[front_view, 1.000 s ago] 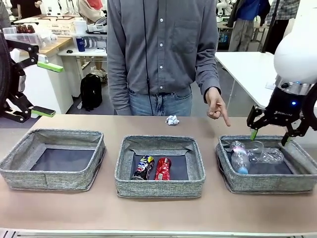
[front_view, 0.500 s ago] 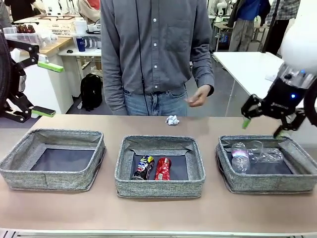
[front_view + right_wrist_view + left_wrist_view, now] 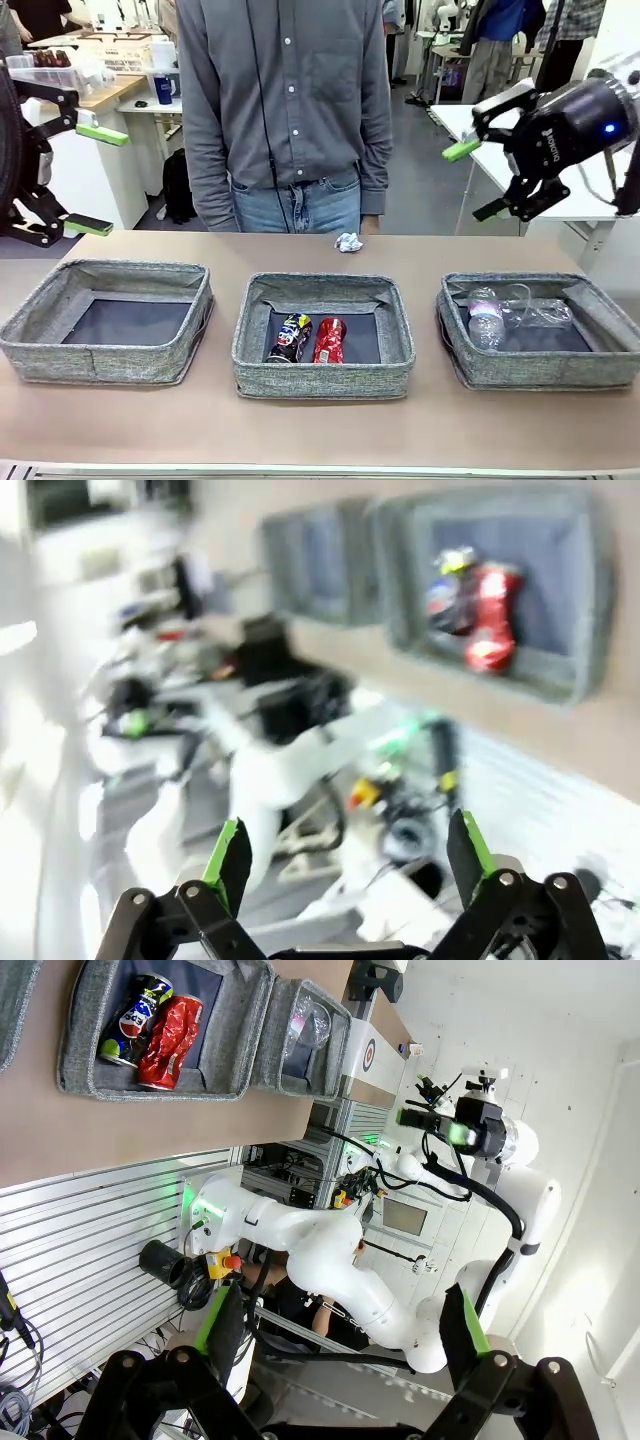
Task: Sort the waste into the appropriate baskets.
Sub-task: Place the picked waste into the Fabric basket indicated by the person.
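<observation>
A smooth tan table (image 3: 320, 430) is spanned by three low rectangular grey woven-fabric baskets with thick soft walls and dark flat bottoms: the left basket (image 3: 40, 345), the middle basket (image 3: 322, 378) and the right basket (image 3: 465, 365). In the right one, crumpled clear plastic bottles (image 3: 510, 312) are laid, their outlines hard to separate. In the middle one, a dark multicoloured drink can (image 3: 291, 337) and a dented red drink can (image 3: 329, 340) are laid side by side, touching. A small white-silver crumpled paper ball (image 3: 347, 242) is seen on the far table edge, just before a person in a grey buttoned shirt (image 3: 280, 90). The right gripper (image 3: 478, 180) is held high above the right basket, tilted sideways, its green-padded fingers spread apart and empty. The left gripper (image 3: 92, 178) is kept at the far left, partly cut off, fingers likewise wide apart with nothing between. The right wrist view is blurred.
</observation>
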Robot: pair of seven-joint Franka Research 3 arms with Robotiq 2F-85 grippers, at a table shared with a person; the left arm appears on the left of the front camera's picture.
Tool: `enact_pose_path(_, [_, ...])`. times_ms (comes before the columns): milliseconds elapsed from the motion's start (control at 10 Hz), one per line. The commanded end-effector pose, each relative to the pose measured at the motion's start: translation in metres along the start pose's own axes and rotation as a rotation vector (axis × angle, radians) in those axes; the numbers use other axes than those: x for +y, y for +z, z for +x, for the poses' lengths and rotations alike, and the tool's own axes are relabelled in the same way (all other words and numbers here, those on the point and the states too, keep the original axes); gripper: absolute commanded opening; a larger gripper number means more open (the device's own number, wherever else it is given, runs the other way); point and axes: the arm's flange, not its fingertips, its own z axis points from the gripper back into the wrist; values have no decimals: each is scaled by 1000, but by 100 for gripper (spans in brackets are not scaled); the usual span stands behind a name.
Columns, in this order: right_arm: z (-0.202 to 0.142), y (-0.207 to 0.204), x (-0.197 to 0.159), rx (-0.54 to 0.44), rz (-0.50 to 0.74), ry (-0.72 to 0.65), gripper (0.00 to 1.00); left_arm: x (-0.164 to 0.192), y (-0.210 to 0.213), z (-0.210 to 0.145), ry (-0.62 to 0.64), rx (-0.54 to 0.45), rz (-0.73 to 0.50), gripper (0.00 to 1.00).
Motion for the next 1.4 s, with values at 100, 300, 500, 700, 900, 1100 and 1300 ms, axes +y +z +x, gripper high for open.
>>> enact_pose_path(100, [10,-3,-14,181,231,-26,100,2,-3,-2,-20,6,-22,100])
enact_pose_path(300, [2,-7,-7,155,199,3,100,2,-3,-2,-20,6,-22,100])
enact_pose_path(500, [2,-7,-7,155,199,3,100,2,-3,-2,-20,6,-22,100])
enact_pose_path(700, [2,-7,-7,155,199,3,100,2,-3,-2,-20,6,-22,100])
enact_pose_path(900, [2,-7,-7,155,199,3,100,2,-3,-2,-20,6,-22,100])
enact_pose_path(1100, [2,-7,-7,155,199,3,100,2,-3,-2,-20,6,-22,100])
enact_pose_path(1300, [2,-7,-7,155,199,3,100,2,-3,-2,-20,6,-22,100])
